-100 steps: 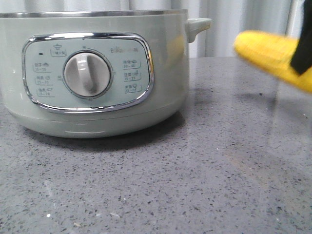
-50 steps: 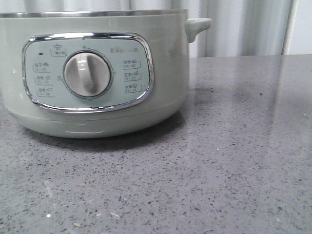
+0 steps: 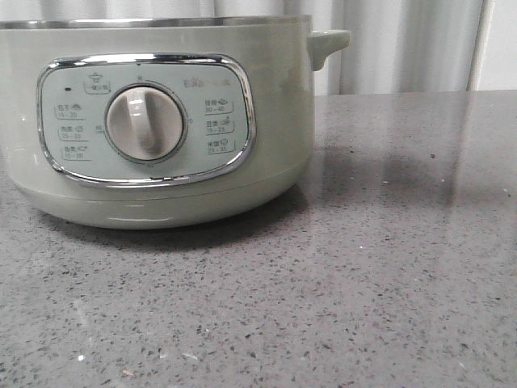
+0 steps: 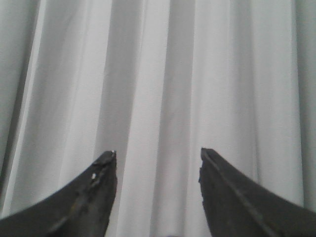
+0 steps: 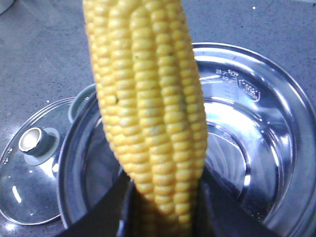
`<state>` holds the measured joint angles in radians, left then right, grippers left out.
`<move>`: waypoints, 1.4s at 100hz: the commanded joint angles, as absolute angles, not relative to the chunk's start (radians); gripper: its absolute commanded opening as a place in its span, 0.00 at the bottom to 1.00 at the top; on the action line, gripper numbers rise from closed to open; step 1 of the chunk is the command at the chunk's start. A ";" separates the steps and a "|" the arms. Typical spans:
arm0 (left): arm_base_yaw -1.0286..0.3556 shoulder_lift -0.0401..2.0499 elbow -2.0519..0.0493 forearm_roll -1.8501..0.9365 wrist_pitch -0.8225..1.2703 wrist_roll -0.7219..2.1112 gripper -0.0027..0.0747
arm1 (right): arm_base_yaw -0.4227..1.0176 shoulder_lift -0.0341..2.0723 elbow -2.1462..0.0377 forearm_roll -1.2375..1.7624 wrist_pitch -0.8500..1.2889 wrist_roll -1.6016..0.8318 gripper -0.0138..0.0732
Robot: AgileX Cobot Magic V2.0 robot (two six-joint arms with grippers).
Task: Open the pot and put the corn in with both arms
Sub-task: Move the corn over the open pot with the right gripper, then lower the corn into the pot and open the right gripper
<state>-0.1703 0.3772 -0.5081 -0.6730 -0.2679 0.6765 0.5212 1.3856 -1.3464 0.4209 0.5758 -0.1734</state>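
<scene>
— Grey speckled stone was the counter point(image 3: 388, 275), with pale curtains point(image 3: 404, 44) hanging behind it. Where did the pot stand?

— The pot point(image 3: 275, 105) filled the upper left of the front view, resting on the counter, its chrome-framed panel and cream knob point(image 3: 146, 124) facing the camera and its small side handle point(image 3: 329, 40) sticking out toward the right.

— And the corn?

— The corn point(image 5: 148, 108) was pinched in my right hand point(image 5: 163, 217); the dark fingers point(image 5: 111, 207) pressed it from both sides at the bottom of the right wrist view, and the cob ran up the middle of that frame. It hung above the open pot, whose shiny steel bowl point(image 5: 247, 148) lay uncovered beneath it.

— The lid?

— The glass lid point(image 5: 34, 168), with its round knob, lay flat on the counter at the lower left of that frame, just beside the pot's rim.

— Your left hand?

— My left hand point(image 4: 158, 163) was spread apart with nothing between its fingers, facing only curtain folds.
</scene>
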 commanded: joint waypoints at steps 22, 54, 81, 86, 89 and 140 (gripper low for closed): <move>-0.169 0.384 -0.543 -0.665 -0.309 0.676 0.47 | 0.524 1.401 -1.380 0.448 0.409 -0.186 0.71; -0.169 0.338 -0.543 -0.665 -0.198 0.676 0.47 | 0.524 1.399 -1.380 0.444 0.495 -0.203 0.71; -0.169 0.183 -0.543 -0.665 -0.037 0.676 0.18 | 0.524 1.348 -1.378 0.426 0.608 -0.203 0.45; -0.169 0.151 -0.543 -0.665 0.000 0.676 0.09 | 0.524 1.330 -1.376 0.426 0.627 -0.203 0.34; -0.169 0.134 -0.543 -0.665 0.031 0.676 0.04 | 0.524 1.317 -1.372 0.426 0.640 -0.203 0.27; -0.169 -0.003 -0.485 -0.690 0.259 0.683 0.01 | 0.524 1.008 -1.078 0.379 0.551 -0.203 0.07</move>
<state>-0.1703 -0.0046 -0.4893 -0.6712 0.2910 0.6828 0.5212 1.0969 -1.1260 0.3994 0.6569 -0.1928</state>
